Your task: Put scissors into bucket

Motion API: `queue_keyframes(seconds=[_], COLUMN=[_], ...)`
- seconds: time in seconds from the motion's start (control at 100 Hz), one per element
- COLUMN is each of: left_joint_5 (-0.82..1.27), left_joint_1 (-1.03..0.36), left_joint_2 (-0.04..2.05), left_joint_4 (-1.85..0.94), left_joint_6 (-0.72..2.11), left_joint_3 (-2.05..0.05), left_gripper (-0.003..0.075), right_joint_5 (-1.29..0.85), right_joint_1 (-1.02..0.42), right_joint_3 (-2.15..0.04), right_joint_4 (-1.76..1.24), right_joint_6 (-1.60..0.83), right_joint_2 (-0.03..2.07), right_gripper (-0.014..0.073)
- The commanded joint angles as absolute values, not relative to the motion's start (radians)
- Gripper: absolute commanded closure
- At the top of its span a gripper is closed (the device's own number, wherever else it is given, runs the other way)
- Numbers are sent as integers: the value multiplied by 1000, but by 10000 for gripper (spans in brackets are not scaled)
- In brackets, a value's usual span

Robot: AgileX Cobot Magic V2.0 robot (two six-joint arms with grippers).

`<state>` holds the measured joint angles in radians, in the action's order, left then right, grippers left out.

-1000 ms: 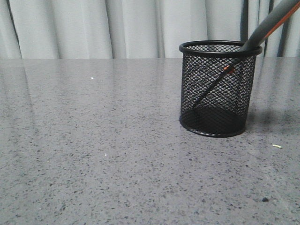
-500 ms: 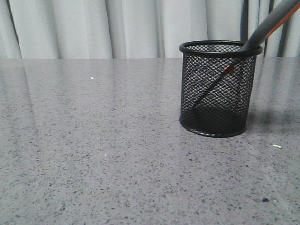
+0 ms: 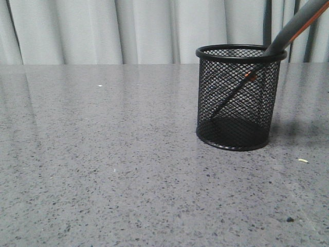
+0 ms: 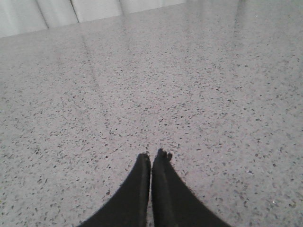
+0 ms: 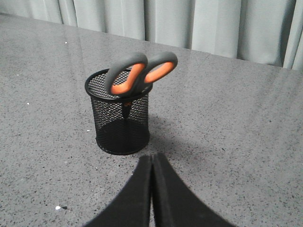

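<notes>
The black mesh bucket stands upright on the grey table at the right of the front view. The scissors stand inside it, blades down, leaning on the rim with the handles sticking out to the upper right. In the right wrist view the bucket holds the scissors, grey loops lined in orange above the rim. My right gripper is shut and empty, just short of the bucket, apart from it. My left gripper is shut and empty over bare table. Neither gripper shows in the front view.
The grey speckled table runs back to pale curtains. A small pale scrap and a dark speck lie near the bucket at the front right. A white crumb lies near my right gripper.
</notes>
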<state>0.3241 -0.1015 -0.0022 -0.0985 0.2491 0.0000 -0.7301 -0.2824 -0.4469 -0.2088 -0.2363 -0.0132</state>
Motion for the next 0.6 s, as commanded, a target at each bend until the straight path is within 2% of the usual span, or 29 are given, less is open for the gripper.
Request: queue_keyframes(seconds=[0.0,0.23,0.37,0.59], left_joint_5=[264,264,264,264], left_joint_1=[-100,-100,-100,-100], left_joint_2=[-26,-26,-26,-26], left_joint_4=[-102,-102,-102,-102], left_joint_6=[246,246,246,246], left_joint_3=[40,40,40,40], left_gripper=[739,739,739,739], right_joint_5=[-659,-638,-408,-14], right_joint_1=[-284,-280,-227,-41], right_joint_3=[-469,-416,-311,-37], right_joint_4=[-210,-200,-70,-27], right_joint_6=[-243,-243,-165,-97], right_joint_2=[-6,-18,-31,-31], right_gripper=[638,638,638,638])
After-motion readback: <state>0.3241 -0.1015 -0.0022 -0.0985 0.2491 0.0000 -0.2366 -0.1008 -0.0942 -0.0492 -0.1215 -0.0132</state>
